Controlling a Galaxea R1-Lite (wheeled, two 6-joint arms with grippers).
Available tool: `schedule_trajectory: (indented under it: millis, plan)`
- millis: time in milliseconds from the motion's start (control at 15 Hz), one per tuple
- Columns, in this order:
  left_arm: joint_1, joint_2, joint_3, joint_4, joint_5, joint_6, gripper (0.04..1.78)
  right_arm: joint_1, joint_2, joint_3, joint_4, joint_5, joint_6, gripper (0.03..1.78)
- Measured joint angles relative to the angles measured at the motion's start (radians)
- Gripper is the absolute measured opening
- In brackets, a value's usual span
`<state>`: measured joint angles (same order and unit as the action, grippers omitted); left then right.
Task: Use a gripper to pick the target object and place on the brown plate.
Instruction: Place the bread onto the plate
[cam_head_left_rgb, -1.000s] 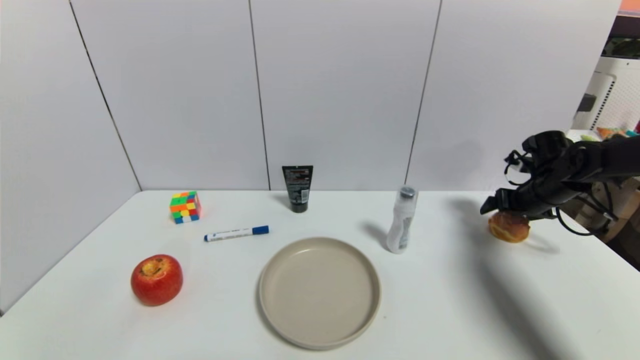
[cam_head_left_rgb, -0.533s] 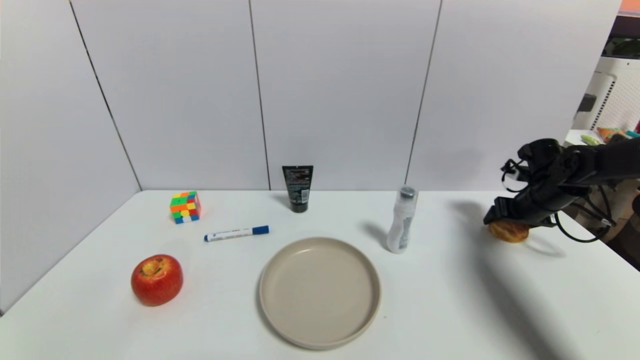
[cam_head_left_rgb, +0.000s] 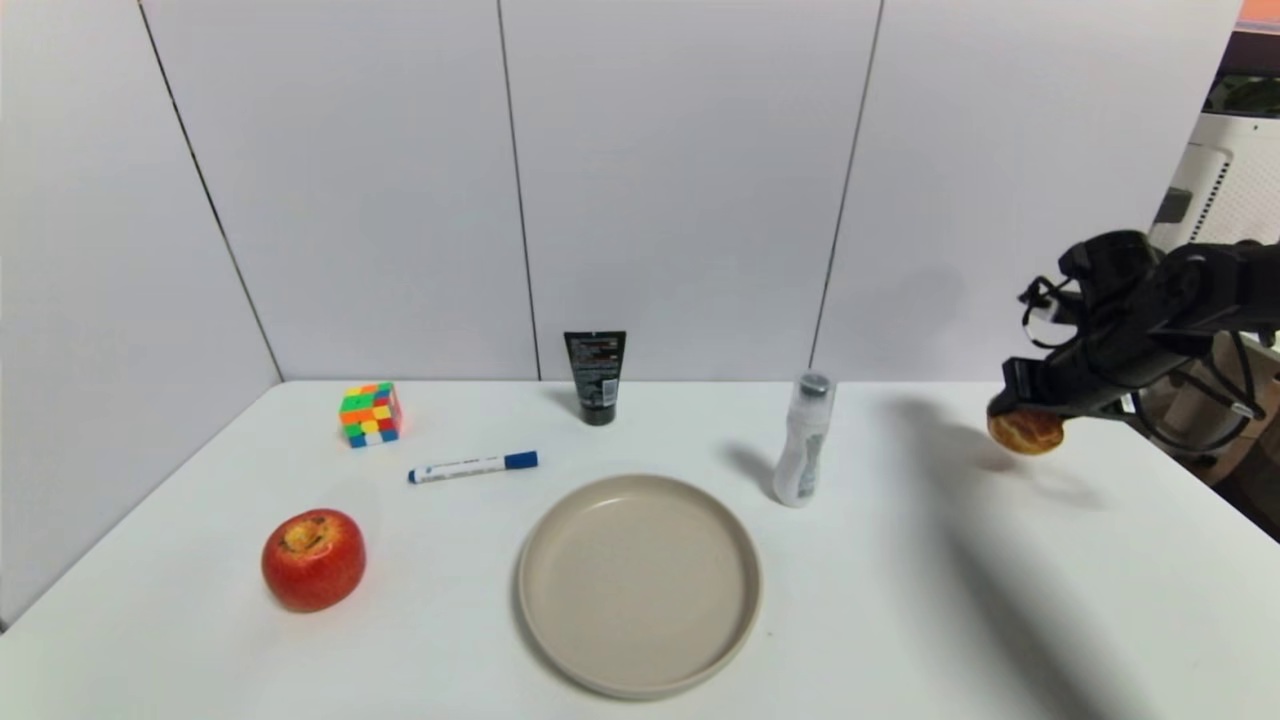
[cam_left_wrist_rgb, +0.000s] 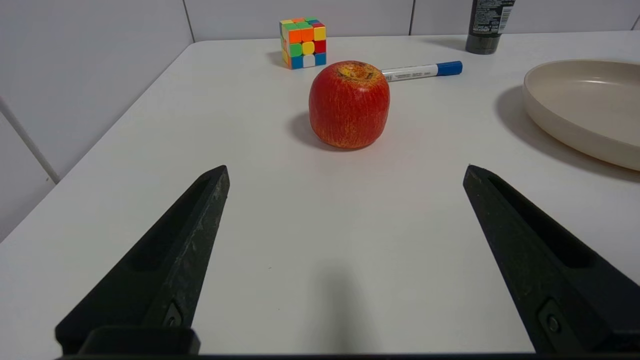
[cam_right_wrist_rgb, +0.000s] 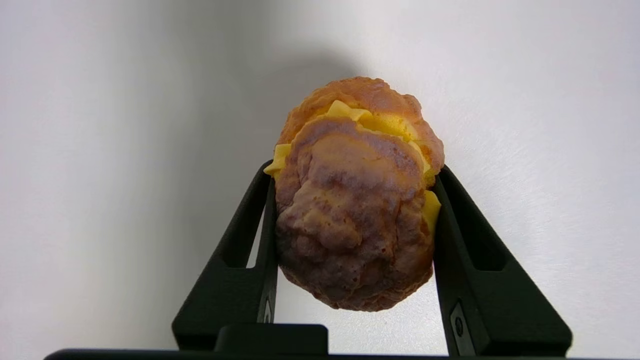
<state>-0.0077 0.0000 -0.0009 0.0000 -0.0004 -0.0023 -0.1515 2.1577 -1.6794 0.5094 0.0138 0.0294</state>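
Observation:
My right gripper (cam_head_left_rgb: 1030, 405) is shut on the cream puff (cam_head_left_rgb: 1025, 431), a golden-brown bun with yellow filling, and holds it above the table at the far right. In the right wrist view the cream puff (cam_right_wrist_rgb: 355, 200) sits clamped between both black fingers (cam_right_wrist_rgb: 240, 250). The beige-tan plate (cam_head_left_rgb: 640, 584) lies at the table's front centre, well left of the puff; its rim also shows in the left wrist view (cam_left_wrist_rgb: 575, 120). My left gripper (cam_left_wrist_rgb: 345, 175) is open and empty, low over the table's near left, short of the red apple (cam_left_wrist_rgb: 349, 104).
A red apple (cam_head_left_rgb: 313, 558) sits front left. A colour cube (cam_head_left_rgb: 370, 413) and a blue marker (cam_head_left_rgb: 472, 466) lie behind it. A black tube (cam_head_left_rgb: 596, 377) stands at the back centre. A white bottle (cam_head_left_rgb: 804, 440) stands between the plate and the puff.
My right gripper closed on the cream puff and lifted it off the table, drifting slightly right. The left arm has not moved.

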Motion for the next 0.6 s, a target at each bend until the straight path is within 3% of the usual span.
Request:
schedule_trajectory:
  millis: [133,333,600]
  plan:
    - [0.000,0.000,0.000,0.000,0.000,0.000,1.69,0.032,-0.046,-0.061,-0.003,0.003,-0.001,0.84]
    - [0.000,0.000,0.000,0.000,0.000,0.000,1.69,0.129,-0.127,-0.150,-0.007,0.006,-0.001,0.84]
    - [0.000,0.000,-0.001,0.000,0.000,0.000,1.69,0.331,-0.234,-0.181,-0.005,0.016,0.004,0.84]
